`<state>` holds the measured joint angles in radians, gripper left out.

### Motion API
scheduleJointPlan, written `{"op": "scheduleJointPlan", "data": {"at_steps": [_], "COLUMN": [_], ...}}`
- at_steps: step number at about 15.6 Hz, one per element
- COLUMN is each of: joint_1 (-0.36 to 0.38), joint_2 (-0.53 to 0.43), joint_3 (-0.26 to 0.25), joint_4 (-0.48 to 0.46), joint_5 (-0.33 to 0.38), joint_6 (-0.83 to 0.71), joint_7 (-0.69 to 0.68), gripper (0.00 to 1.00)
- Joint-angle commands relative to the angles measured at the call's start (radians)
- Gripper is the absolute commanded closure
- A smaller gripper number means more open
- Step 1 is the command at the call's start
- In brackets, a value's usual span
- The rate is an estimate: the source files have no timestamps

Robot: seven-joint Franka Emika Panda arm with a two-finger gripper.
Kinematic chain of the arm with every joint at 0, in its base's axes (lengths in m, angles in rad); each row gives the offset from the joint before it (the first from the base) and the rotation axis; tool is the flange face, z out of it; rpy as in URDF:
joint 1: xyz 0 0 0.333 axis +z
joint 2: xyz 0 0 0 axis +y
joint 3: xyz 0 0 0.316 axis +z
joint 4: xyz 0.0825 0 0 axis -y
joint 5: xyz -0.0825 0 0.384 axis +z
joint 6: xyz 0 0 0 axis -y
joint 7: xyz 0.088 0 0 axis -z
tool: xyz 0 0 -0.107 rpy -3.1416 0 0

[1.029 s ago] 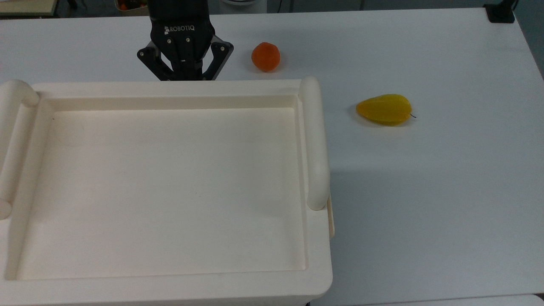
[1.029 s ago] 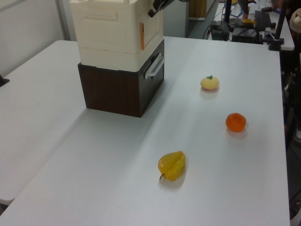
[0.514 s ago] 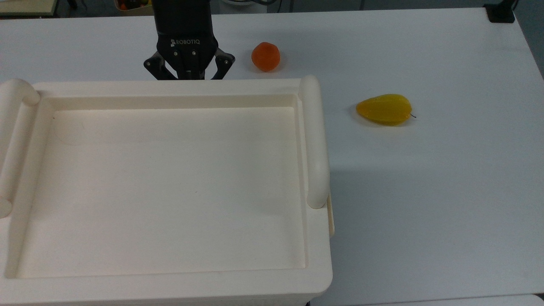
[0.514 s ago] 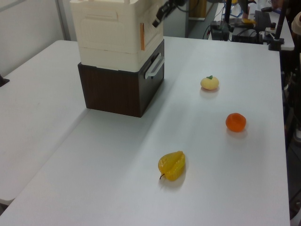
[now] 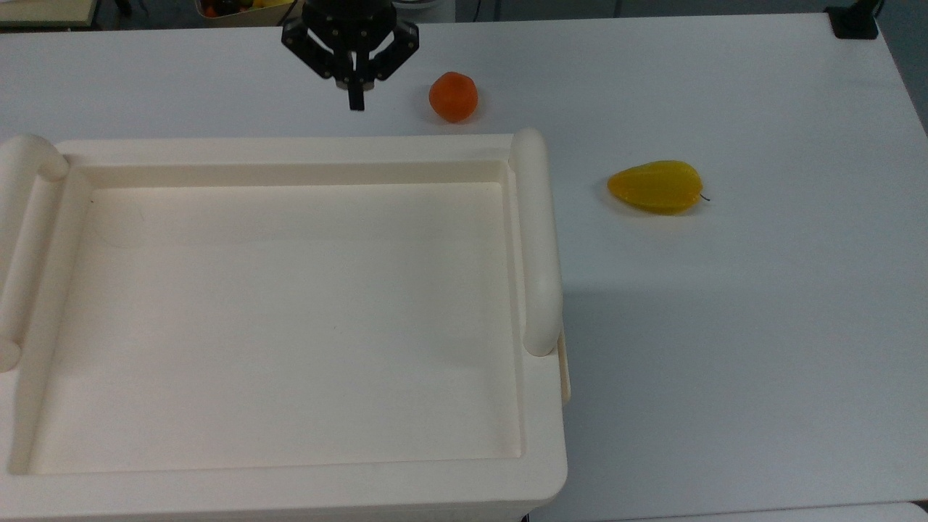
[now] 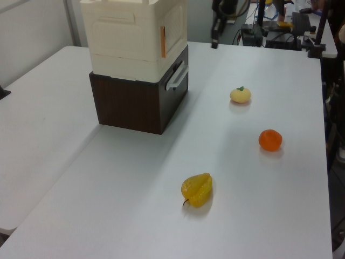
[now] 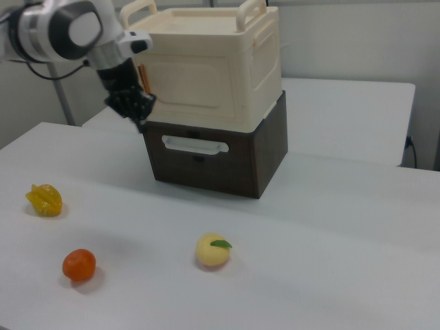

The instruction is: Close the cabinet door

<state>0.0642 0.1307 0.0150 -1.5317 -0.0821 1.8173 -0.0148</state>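
Jaws: together, with nothing between them. We see the gripper point(image 5: 355, 101) as one dark tip above the table point(image 5: 761, 326), at the top edge of the top view, apart from the cabinet point(image 5: 290, 493). In the right view the gripper point(image 7: 141, 124) points down just off the left edge of the cabinet's front, by the seam with the drawer unit point(image 7: 265, 155). It does not touch. In the left view the gripper point(image 6: 214, 43) hangs to the right of the cabinet, clear of it.

Door: the door point(image 7: 199, 82) is the cream front face of the cabinet, above the drawer handle point(image 7: 194, 145). We see it lying flush with the body, with a small orange piece at its left edge in the right view. In the left view the door point(image 6: 175, 27) is the narrow face on the cabinet's right.

Other items: an orange point(image 5: 453, 96) lies just to the gripper's right in the top view. A yellow fruit point(image 5: 656, 187) lies further right. A peach point(image 7: 212, 250) lies in front of the drawer unit in the right view.
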Motion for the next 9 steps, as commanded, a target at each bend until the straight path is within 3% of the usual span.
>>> {"op": "scheduleJointPlan", "data": {"at_steps": [1,4,7,9], "joint_1": [0.045,0.087,0.092,0.082], "joint_2": [-0.101,-0.157,-0.166,-0.177], "joint_3": [-0.027,-0.075,-0.09,-0.092], "joint_4": [-0.094,-0.165,-0.165,-0.163], "joint_5": [-0.022,-0.021,-0.015,-0.013], "joint_6": [-0.124,-0.151,-0.157,-0.18], "joint_7": [-0.019,-0.016,-0.002,-0.002], "gripper": [1.0,1.0,0.98,0.88]}}
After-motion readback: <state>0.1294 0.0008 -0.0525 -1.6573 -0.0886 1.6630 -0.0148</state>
